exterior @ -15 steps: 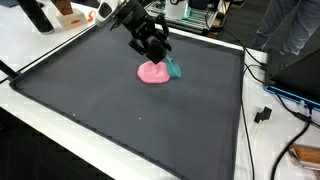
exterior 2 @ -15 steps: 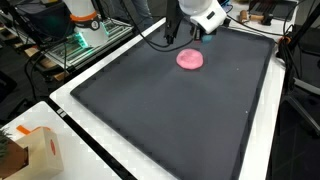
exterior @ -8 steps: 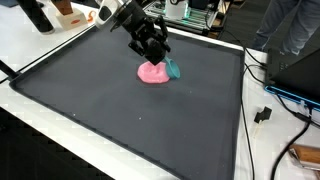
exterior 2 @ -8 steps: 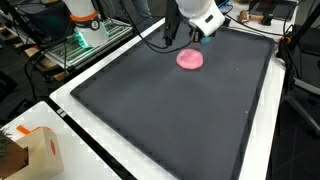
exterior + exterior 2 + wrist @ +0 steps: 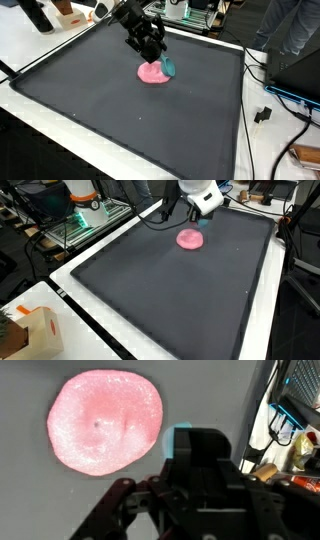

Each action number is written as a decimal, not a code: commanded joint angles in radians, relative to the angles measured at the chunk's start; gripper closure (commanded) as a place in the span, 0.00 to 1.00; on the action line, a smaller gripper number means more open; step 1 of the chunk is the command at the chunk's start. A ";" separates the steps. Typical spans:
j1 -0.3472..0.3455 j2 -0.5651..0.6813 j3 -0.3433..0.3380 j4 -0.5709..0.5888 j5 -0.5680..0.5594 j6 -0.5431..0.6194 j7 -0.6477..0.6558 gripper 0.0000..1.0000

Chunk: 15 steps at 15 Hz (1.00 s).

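A flat round pink disc [image 5: 150, 73] lies on the black mat near its far side; it also shows in the other exterior view [image 5: 190, 239] and fills the upper left of the wrist view [image 5: 105, 422]. My gripper [image 5: 160, 58] hangs just above the disc's edge, seen in both exterior views [image 5: 200, 216]. In the wrist view the black fingers [image 5: 200, 455] are half open, with a small teal object [image 5: 180, 438] peeking out between them and mostly hidden. The teal object [image 5: 169, 68] hangs at the fingertips next to the disc and is just visible from the other side [image 5: 205, 220].
The black mat [image 5: 130, 115] covers a white table [image 5: 75, 290]. Cables and a plug [image 5: 262, 114] lie beside the mat. A cardboard box [image 5: 35, 332] stands at the table's corner. A person [image 5: 290, 25] stands behind the table, and equipment racks [image 5: 80, 215] stand beyond it.
My gripper has shifted slightly sideways toward the pink disc, and the teal object has moved with it. The disc has not moved.
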<state>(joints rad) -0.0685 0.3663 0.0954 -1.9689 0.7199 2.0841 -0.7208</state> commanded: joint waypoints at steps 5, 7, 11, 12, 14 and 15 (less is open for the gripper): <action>0.039 -0.096 -0.014 -0.018 -0.222 -0.011 0.276 0.75; 0.048 -0.125 -0.010 -0.022 -0.275 -0.012 0.343 0.75; 0.074 -0.187 -0.011 -0.027 -0.365 -0.017 0.464 0.75; 0.083 -0.201 -0.013 -0.027 -0.395 -0.017 0.503 0.75; 0.097 -0.226 -0.014 -0.023 -0.448 -0.026 0.574 0.75; 0.106 -0.238 -0.014 -0.023 -0.480 -0.026 0.618 0.75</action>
<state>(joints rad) 0.0077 0.1862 0.0944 -1.9677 0.3216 2.0776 -0.2118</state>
